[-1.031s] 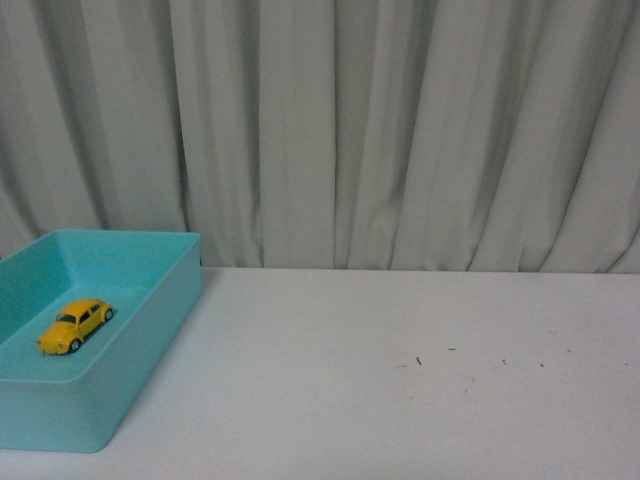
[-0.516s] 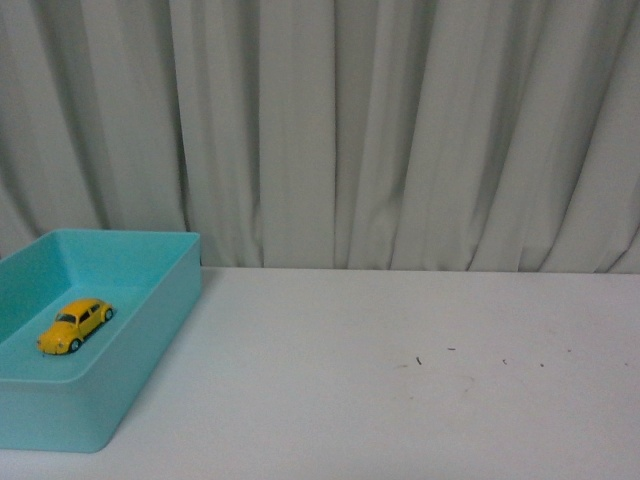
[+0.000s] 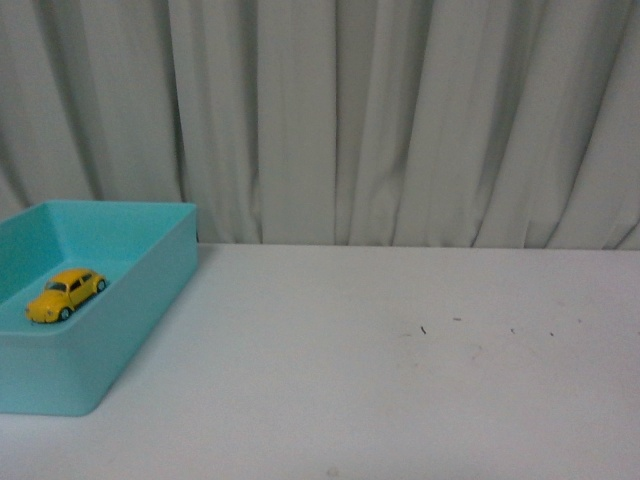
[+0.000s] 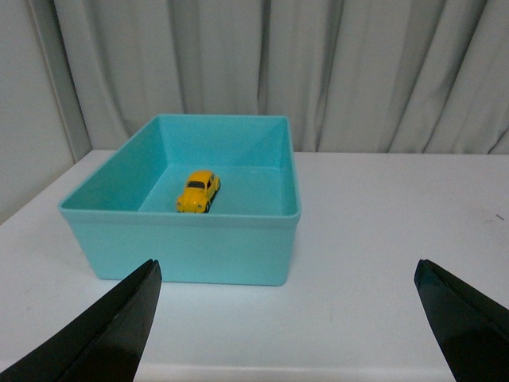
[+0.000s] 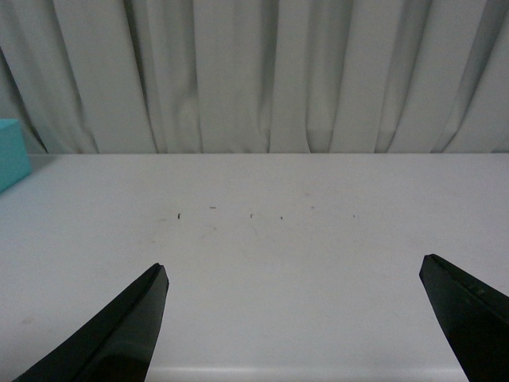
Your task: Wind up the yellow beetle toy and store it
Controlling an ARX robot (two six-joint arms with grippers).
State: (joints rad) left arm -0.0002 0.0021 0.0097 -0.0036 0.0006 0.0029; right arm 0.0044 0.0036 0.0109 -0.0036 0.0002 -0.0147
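Storage looks done: yellow beetle toy sits on the floor of the teal bin. Left gripper and right gripper both gape empty; winding can't be judged.

A glossy finish is seen on the yellow beetle toy. The bin looks smooth plastic (teal), the table matt, the curtain cloth.

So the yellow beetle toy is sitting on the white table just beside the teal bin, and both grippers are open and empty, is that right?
Not quite. The yellow beetle toy sits inside the teal bin, on its floor, as the left wrist view shows. The rest holds: the left gripper and right gripper are open and empty.
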